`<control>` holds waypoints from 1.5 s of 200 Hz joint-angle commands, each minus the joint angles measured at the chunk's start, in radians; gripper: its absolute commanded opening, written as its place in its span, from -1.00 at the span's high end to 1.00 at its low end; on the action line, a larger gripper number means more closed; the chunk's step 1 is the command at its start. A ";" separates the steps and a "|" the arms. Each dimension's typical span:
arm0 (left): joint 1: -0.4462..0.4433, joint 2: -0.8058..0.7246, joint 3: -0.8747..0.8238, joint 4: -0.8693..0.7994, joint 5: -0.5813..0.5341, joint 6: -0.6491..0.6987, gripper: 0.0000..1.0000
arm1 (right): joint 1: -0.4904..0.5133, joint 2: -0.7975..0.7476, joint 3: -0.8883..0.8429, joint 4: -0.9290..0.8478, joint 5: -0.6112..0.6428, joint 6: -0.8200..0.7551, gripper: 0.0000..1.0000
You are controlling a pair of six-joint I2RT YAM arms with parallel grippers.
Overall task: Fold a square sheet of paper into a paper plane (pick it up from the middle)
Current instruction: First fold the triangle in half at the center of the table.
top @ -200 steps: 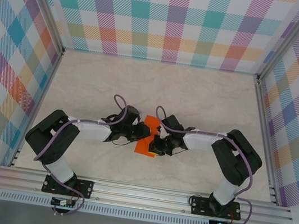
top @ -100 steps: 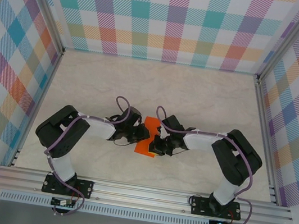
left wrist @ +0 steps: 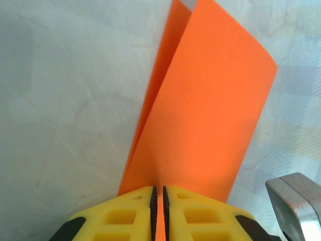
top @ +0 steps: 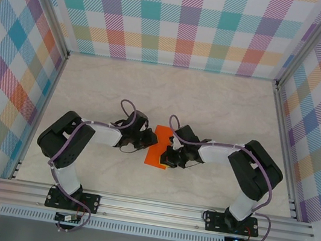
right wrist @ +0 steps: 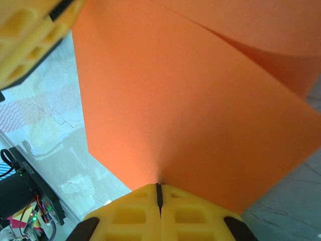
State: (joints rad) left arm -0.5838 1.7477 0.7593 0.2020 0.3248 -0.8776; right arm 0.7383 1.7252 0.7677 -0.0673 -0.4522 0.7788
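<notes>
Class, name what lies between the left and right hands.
The thin orange paper sheet, pinched by left hand and right hand; the top view shows it.

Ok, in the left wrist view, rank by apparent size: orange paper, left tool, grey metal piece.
1. orange paper
2. left tool, enlarged by nearness
3. grey metal piece, cropped by the frame

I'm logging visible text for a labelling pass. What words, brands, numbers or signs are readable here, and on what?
None can be read.
The orange paper is blank where it shows.
The left gripper and the right gripper are plain yellow.
The checked walls carry pattern alone.
The dark circuit board in the right wrist view is too blurred to tell.
</notes>
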 commanded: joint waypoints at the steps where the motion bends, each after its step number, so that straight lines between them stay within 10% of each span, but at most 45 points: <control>1: 0.043 0.029 0.017 -0.047 -0.070 0.031 0.70 | -0.004 0.017 -0.056 -0.147 0.029 0.004 0.95; 125: 0.042 -0.169 0.034 -0.123 0.064 0.101 0.67 | -0.004 0.026 -0.004 -0.143 0.010 -0.003 0.91; 300: -0.027 0.090 0.061 -0.138 0.054 0.097 0.75 | -0.004 0.077 0.216 -0.188 -0.002 0.009 0.84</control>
State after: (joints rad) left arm -0.6064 1.7981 0.8299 0.1257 0.4263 -0.7948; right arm 0.7338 1.7412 0.9463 -0.2043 -0.4625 0.7830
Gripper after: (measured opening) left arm 0.126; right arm 0.080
